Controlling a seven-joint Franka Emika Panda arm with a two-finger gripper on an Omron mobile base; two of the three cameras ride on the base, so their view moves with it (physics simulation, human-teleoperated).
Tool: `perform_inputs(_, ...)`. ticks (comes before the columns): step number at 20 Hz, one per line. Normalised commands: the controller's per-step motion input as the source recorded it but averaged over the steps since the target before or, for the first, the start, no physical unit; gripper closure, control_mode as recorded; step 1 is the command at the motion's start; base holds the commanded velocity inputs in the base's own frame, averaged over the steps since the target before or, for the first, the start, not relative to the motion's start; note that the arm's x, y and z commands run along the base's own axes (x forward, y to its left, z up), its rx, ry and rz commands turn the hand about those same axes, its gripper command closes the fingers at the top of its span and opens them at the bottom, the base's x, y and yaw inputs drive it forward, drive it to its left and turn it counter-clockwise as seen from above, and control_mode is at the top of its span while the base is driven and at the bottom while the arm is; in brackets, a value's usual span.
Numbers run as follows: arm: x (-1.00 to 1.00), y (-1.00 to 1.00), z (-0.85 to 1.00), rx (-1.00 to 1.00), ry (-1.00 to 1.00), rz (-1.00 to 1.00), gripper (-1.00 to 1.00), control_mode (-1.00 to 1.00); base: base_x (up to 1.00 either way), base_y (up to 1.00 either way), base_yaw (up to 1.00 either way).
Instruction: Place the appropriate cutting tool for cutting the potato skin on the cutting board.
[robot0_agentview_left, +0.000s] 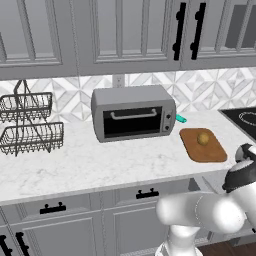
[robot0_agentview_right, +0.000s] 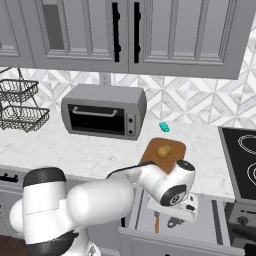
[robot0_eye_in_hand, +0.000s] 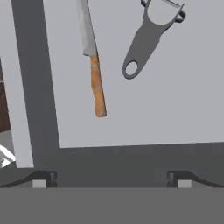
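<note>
Partly cropped peeler (robot0_eye_in_hand: 151, 35) beside knife (robot0_eye_in_hand: 94, 57)

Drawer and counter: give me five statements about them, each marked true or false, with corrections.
1. The potato lies on the cutting board. True.
2. The drawer holds a knife and a peeler. True.
3. The gripper is shut on the knife. False: its jaws stand open above the drawer, holding nothing.
4. The knife's handle is blue. False: it is orange-brown.
5. The toaster oven stands on the cutting board. False: it stands on the counter, beside the board.
</note>
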Motion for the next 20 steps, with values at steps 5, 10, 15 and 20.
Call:
perform_inputs(5,0.01,-0.07,-0.47,0.00,0.00,0.20,-1.00,-1.00,0.00,0.00,0.00)
perform_inputs(10,0.00,-0.10,-0.36,0.03,0.00,0.19,-1.00,-1.00,0.00,0.00,0.00)
perform_inputs(15,-0.06,-0.03,-0.33,0.03,0.00,0.08,-1.00,-1.00,0.00,0.00,0.00)
perform_inputs(20,-0.45,0.00,-0.13,0.02,0.05,0.00,-1.00,-1.00,0.00,0.00,0.00)
